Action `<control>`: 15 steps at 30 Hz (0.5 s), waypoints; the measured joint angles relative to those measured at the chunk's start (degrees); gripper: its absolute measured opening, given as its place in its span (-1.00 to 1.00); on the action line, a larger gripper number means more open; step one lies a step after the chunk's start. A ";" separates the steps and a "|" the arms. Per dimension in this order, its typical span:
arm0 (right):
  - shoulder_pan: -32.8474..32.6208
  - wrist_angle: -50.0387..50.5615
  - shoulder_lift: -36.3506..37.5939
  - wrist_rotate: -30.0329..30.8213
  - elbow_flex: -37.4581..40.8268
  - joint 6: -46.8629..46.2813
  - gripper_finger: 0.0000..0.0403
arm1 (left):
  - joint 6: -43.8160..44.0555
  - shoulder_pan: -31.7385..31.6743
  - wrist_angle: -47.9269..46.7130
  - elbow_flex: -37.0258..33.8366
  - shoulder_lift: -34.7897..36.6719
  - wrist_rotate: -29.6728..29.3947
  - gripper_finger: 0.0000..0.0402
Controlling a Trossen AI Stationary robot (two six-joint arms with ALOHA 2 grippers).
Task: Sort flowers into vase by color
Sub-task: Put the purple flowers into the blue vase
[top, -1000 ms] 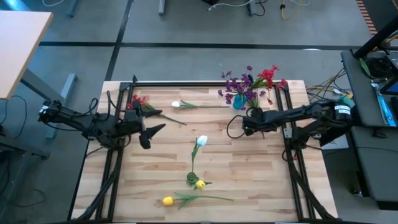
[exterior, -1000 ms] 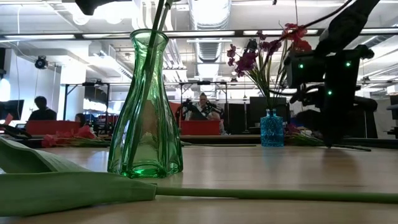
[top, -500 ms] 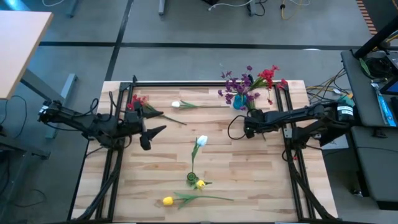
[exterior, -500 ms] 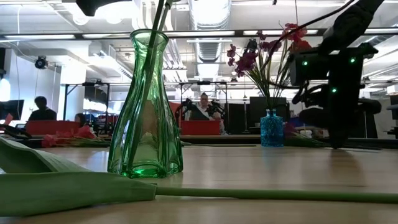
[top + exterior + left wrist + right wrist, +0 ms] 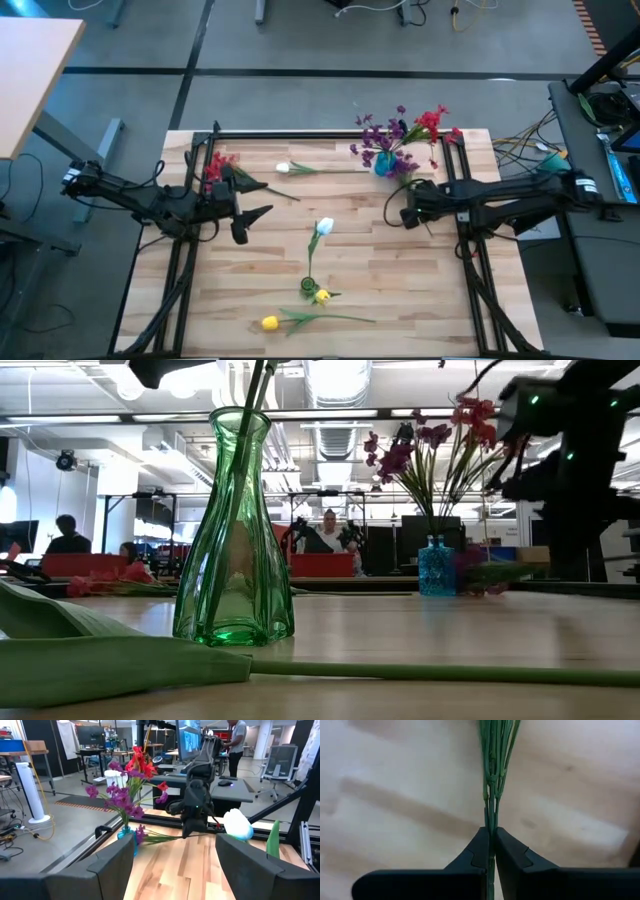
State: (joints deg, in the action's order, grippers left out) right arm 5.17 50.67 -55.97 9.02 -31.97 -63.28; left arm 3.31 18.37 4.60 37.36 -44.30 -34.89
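My right fingers [image 5: 490, 845] pinch a green stem [image 5: 492, 780] near the counter's far right corner; I should lift straight, keeping grip firm. Left fingers [image 5: 172, 857] stay spread.

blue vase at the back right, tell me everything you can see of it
The blue vase is small, of translucent blue glass with a narrow neck. It stands upright near the table's far right edge, holding purple flowers and red flowers on thin green stems. Nothing grips it; the right gripper is beside it, apart.
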 joint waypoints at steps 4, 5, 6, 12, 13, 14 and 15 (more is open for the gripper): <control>-3.26 0.67 5.42 -4.56 0.00 -2.32 -0.94 | -0.02 0.00 0.02 1.22 -0.70 0.05 0.31; -4.04 0.73 6.69 -5.95 0.00 -2.87 -0.94 | -0.06 0.00 0.08 1.51 -0.85 0.09 0.31; -4.84 0.77 7.83 -7.16 -0.02 -3.19 -0.94 | -0.21 0.00 -0.09 1.83 -1.02 0.14 0.31; -9.70 3.49 13.22 -11.67 -2.67 -6.29 -0.94 | -0.30 0.00 -1.13 3.24 -2.23 6.01 0.31; -10.55 3.46 13.82 -11.96 -3.51 -6.18 -0.94 | -0.51 0.02 -1.20 3.29 -2.43 6.56 0.31; -11.40 3.24 14.44 -12.04 -4.44 -6.03 -0.94 | -0.77 0.00 -1.14 3.40 -2.69 7.13 0.31; -12.16 3.06 14.91 -12.06 -5.56 -5.53 -0.94 | -1.01 0.00 -1.11 3.46 -2.97 7.15 0.31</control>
State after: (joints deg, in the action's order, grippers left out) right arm -6.99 53.73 -41.06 -3.05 -37.53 -68.81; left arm 2.30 18.37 3.49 40.82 -47.27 -27.75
